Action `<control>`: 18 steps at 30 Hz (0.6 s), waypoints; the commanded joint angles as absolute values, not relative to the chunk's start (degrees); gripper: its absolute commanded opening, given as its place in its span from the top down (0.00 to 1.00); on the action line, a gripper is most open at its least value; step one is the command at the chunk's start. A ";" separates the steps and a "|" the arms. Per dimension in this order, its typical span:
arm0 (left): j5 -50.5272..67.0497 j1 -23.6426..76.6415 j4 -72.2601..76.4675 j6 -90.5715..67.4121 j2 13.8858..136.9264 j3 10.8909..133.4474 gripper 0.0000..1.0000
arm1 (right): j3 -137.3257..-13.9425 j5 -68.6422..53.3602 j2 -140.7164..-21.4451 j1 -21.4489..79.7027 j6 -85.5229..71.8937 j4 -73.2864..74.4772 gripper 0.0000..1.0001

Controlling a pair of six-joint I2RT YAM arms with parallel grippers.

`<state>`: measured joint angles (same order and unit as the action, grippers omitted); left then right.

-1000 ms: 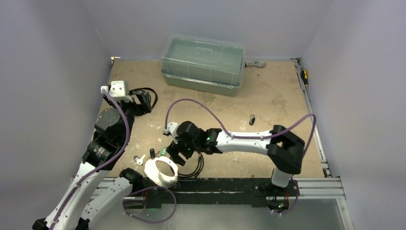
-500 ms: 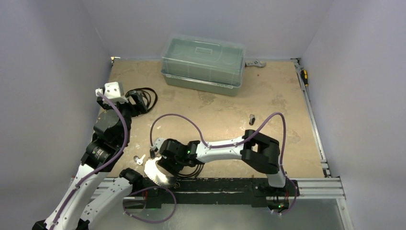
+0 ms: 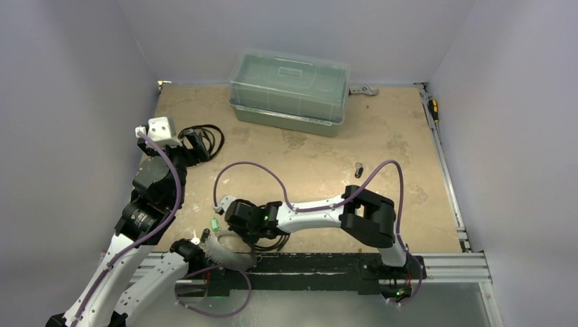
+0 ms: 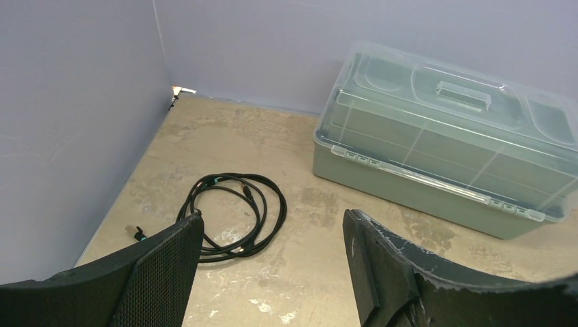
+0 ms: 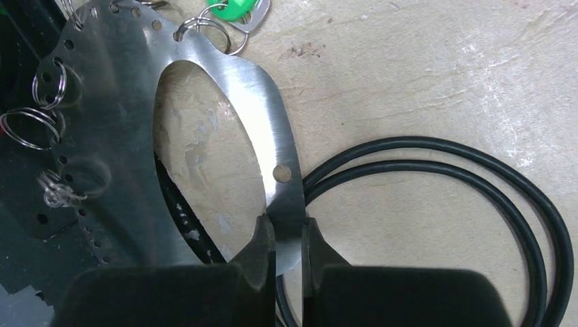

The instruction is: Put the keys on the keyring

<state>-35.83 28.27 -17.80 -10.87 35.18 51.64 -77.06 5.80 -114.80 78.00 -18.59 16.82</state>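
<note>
My right gripper (image 5: 287, 233) clenched on the flat silvery perforated metal keyring (image 5: 116, 102) — tilted, I think — left gripper (image 4: 272, 225) spread wide

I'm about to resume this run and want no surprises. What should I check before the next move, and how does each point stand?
1. Right tool clamped on the keyring: ok.
2. Green piece hung on a small ring at the keyring's edge: ok.
3. Left tool open and empty: ok.
4. Loose key lying far off, not on the keyring: not ok.
5. Black hoop free of the keyring: cannot tell, they overlap near the fingers.
</note>
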 commanded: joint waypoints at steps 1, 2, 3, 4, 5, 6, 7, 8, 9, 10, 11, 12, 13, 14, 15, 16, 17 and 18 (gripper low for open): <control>-35.99 28.21 -17.08 -9.93 34.98 51.28 0.27 | -79.22 9.74 -112.38 78.40 -18.72 19.30 1.00; -35.95 28.21 -17.07 -9.93 34.98 51.26 0.27 | -79.66 9.69 -111.34 78.40 -18.72 19.60 1.00; -35.95 28.21 -17.10 -9.93 34.98 51.30 0.27 | -80.08 9.74 -110.28 78.40 -18.72 20.13 1.00; -35.95 28.21 -17.08 -9.86 34.94 51.28 0.27 | -80.53 9.90 -109.21 78.40 -18.72 20.54 1.00; -35.95 28.21 -17.05 -9.85 34.85 51.23 0.27 | -80.91 10.22 -108.02 78.40 -18.53 20.77 1.00; -35.95 28.21 -17.07 -9.89 34.88 51.20 0.27 | -81.11 10.94 -106.96 78.40 -18.13 20.88 1.00; -35.95 28.21 -17.05 -9.85 34.89 51.17 0.27 | -81.20 12.24 -105.89 78.40 -17.66 20.99 1.00; -35.95 28.21 -17.07 -9.84 34.79 51.21 0.27 | -81.21 13.63 -105.04 78.34 -17.02 20.95 1.00; -35.95 28.21 -17.05 -9.87 34.85 51.24 0.27 | -81.25 14.81 -104.35 78.13 -16.37 21.03 1.00; -35.87 28.21 -17.05 -9.88 34.89 51.22 0.27 | -81.29 15.47 -103.86 77.76 -15.80 21.31 1.00; -35.79 28.21 -17.04 -9.86 34.87 51.22 0.27 | -81.11 15.88 -103.54 77.06 -15.29 21.31 1.00; -35.77 28.21 -17.05 -9.85 34.89 51.23 0.27 | -80.77 16.48 -103.15 76.20 -14.81 21.27 1.00; -35.77 28.21 -17.09 -9.84 34.87 51.21 0.27 | -80.44 16.85 -102.76 75.15 -14.46 21.27 1.00; -35.68 28.21 -17.12 -9.84 34.89 51.15 0.27 | -80.02 16.82 -102.48 73.85 -14.16 21.25 1.00; -35.62 28.21 -17.06 -9.84 34.89 51.10 0.27 | -79.48 16.54 -102.14 71.98 -13.70 21.08 1.00; -35.48 28.21 -16.99 -9.84 34.95 51.08 0.27 | -78.76 16.42 -101.82 70.57 -13.25 20.70 1.00; -35.31 28.21 -16.99 -9.87 35.02 51.07 0.27 | -78.09 16.22 -101.52 69.06 -12.63 20.33 1.00; -35.11 28.21 -17.04 -9.96 35.14 51.10 0.27 | -77.39 16.02 -101.25 67.48 -11.94 19.88 1.00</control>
